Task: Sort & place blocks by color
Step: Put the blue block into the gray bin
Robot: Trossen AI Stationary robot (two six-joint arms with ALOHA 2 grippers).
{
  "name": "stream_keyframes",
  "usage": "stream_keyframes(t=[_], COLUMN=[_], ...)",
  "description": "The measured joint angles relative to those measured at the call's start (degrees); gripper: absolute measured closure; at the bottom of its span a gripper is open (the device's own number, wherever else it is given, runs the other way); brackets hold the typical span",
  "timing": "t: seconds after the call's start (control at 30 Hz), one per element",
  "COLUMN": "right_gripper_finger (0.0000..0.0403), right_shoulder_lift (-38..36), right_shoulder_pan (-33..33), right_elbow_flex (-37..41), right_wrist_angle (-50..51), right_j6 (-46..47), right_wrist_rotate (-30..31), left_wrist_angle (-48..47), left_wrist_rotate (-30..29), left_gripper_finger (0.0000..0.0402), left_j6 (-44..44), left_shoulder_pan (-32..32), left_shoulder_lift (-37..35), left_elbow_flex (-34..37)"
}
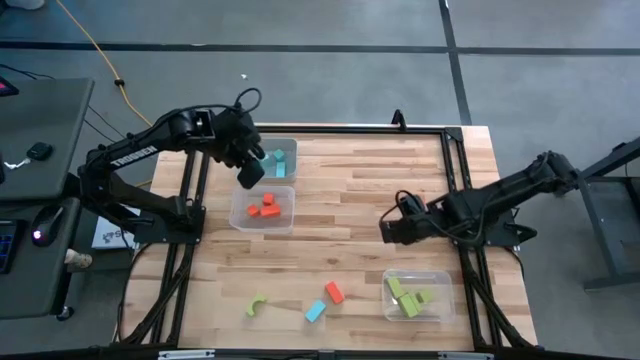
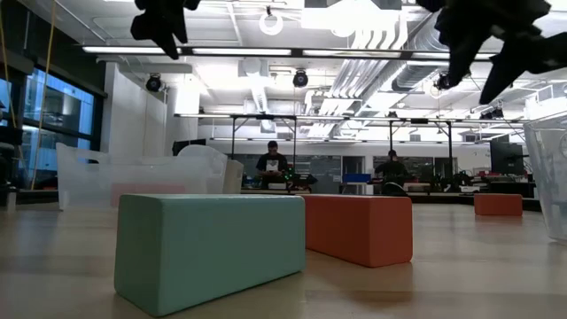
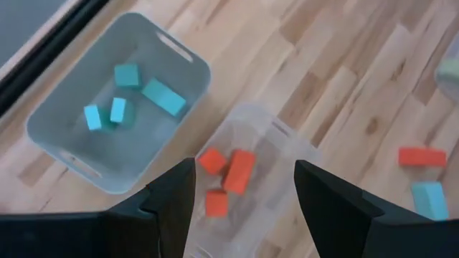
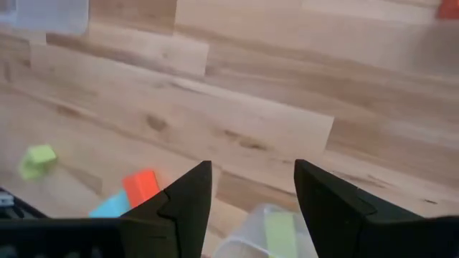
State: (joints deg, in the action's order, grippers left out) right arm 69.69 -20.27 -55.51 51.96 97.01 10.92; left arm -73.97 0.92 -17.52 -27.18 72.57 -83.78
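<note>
While open, left fingers (image 3: 244, 197) above red blocks (image 3: 228, 172)

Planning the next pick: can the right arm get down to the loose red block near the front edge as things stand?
Probably yes. The red block lies alone on bare wood, with the blue block beside it but apart. The right gripper hangs open and empty above the table, with nothing between them.

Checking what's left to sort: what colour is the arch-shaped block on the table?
Yellow-green; the arch block shows best in the high view.
</note>
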Motion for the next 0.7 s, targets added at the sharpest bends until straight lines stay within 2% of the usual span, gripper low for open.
stream_keyframes(t=[0.17, 0.33, 0.5, 0.7], right_gripper_finger=[0.0214, 0.0214, 0.0214, 0.0214], right_shoulder_lift=[0.0, 0.0, 0.0, 0.0], right_shoulder_pan=[3.3, 6.1, 8.5, 11.6], right_elbow_flex=[0.0, 0.0, 0.0, 0.0], right_wrist_angle=[0.1, 0.0, -1.3, -4.5], right_j6=[-4.5, -7.4, -17.9, -28.4], right_wrist_rotate=[0.3, 0.5, -0.3, -2.9], left_wrist_angle=[0.0, 0.9, 1.7, 8.4], left_wrist_rotate=[0.2, 0.2, -0.3, -0.4], left_gripper_finger=[0.019, 0.019, 0.019, 0.019], left_j6=[-0.7, -7.2, -13.7, -22.4], left_shoulder_pan=[3.2, 8.0, 13.2, 20.2], left_shoulder_lift=[-0.1, 0.2, 0.2, 0.5], left_elbow_flex=[1.4, 1.6, 1.6, 1.6])
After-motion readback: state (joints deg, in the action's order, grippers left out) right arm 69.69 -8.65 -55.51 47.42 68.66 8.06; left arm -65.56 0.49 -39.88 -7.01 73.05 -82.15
